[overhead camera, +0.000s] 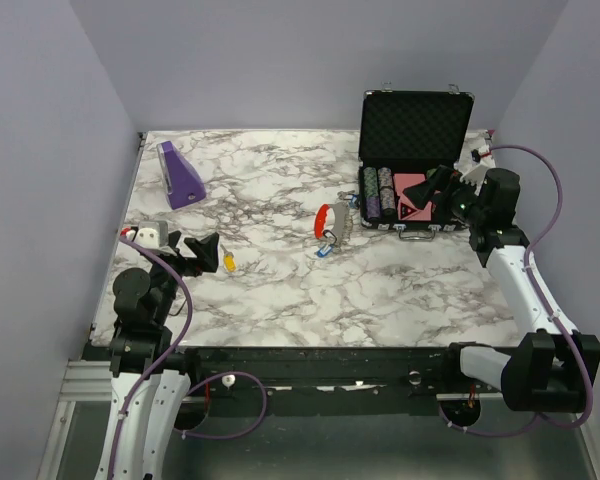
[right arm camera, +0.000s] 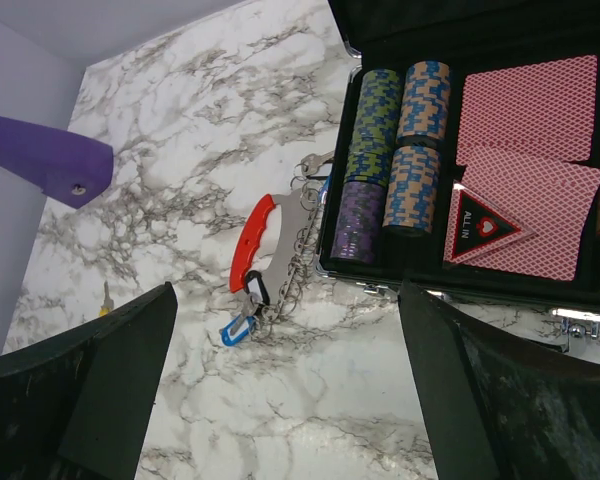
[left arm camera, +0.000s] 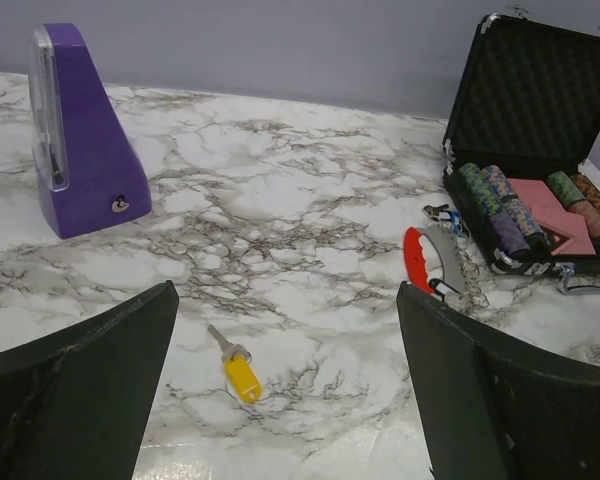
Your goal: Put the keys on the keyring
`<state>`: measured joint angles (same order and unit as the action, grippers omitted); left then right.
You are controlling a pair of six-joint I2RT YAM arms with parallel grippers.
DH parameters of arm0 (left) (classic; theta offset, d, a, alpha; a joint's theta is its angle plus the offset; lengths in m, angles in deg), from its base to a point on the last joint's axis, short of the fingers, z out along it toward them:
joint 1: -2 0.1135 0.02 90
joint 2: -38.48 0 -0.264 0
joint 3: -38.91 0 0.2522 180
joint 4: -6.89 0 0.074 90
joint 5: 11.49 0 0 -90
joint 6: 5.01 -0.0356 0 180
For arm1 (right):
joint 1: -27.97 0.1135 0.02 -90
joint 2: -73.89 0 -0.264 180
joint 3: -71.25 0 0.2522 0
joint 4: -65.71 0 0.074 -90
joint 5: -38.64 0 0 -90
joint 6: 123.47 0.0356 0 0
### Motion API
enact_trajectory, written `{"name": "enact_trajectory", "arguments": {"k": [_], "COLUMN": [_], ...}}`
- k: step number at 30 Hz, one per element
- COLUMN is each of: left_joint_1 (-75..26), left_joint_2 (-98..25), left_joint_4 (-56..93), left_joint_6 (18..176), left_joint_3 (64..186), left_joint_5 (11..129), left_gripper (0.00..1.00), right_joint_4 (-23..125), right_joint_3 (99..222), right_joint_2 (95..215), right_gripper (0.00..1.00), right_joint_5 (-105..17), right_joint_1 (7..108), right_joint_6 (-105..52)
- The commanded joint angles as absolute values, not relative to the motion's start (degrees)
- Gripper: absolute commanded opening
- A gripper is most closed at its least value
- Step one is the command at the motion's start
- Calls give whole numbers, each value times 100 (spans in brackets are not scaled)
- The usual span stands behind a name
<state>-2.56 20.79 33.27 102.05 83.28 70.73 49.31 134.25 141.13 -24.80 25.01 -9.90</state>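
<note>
The yellow key (left arm camera: 241, 376) is seen lying flat on the marbled surface (overhead camera: 280, 290), just ahead of the left gripper (overhead camera: 206, 251), whose jaws are spread wide with nothing held. The keyring (right arm camera: 264, 256) is found near the middle of the surface, just beside a front corner of the open chip case (overhead camera: 416, 122). A red crescent, a grey tag and a chain are bunched together there, and a blue key (right arm camera: 236, 330) is seen against one end. The right gripper (overhead camera: 428, 192) is held over the case, jaws wide apart and empty. A purple metronome (overhead camera: 180, 175) is stood at the far left, well apart from the keys.
</note>
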Motion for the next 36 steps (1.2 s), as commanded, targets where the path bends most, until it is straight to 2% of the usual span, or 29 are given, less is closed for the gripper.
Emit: {"name": "enact_trajectory", "arguments": {"k": [1, 5, 12, 16, 18, 22, 25, 28, 36], "left_joint_1": [-231, -231, -231, -231, -231, -239, -248, -248, -257], "left_joint_2": [2038, 2038, 2073, 2064, 2082, 2082, 2134, 2143, 2082], "left_joint_4": [3348, 3339, 3348, 3348, 3339, 3365, 3409, 3392, 3366], "left_joint_6": [10248, 10256, 10265, 10265, 10274, 10274, 10274, 10283, 10283], "left_joint_3": [8466, 8475, 8467, 8466, 8475, 8484, 8458, 8458, 8449], "left_joint_5": [6901, 6849, 6752, 6708, 6690, 6673, 6655, 6638, 6585], "left_gripper": [99, 99, 99, 99, 99, 99, 99, 99, 99], "right_joint_4": [5089, 5298, 5783, 5565, 4970, 3352, 2612, 2383, 1917], "right_joint_3": [13538, 13415, 12949, 13019, 13307, 14159, 14731, 15136, 15533], "right_joint_2": [14165, 14148, 14157, 14279, 14463, 15052, 15561, 15949, 16441], "right_gripper": [100, 100, 100, 100, 100, 100, 100, 100, 100], "right_joint_5": [-2474, -2211, -928, 494, 1076, 973, 386, -213, -891], "right_joint_1": [2499, 2498, 2507, 2586, 2735, 3095, 3315, 3631, 4458], "right_joint_6": [-957, -1132, -2106, -3134, -3810, -5050, -5263, -5272, -5764]}}
